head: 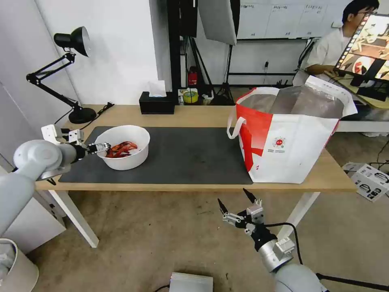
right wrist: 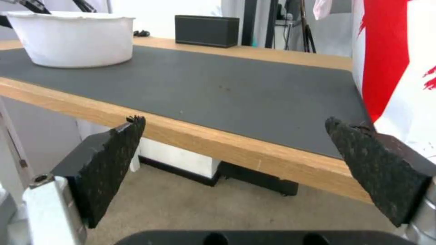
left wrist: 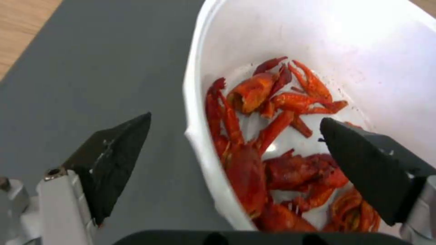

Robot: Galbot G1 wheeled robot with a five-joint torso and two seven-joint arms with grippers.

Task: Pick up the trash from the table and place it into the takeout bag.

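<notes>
While the takeout bag (head: 291,138) waits, the crayfish-shell bowl (head: 123,147) rim is straddled by the left gripper (left wrist: 234,131), fingers spread, nothing gripped; right gripper (head: 237,199) is held open in front of the tabletop (head: 194,114).

We see the bowl (left wrist: 204,136) cut off by the left wrist picture's edges, its far rim and base out of sight. The takeout bag (right wrist: 400,68) is cropped in the right wrist view to a red-and-white strip. Its small logo (head: 278,142) is too small for us to read, and what lies inside is hidden from us
</notes>
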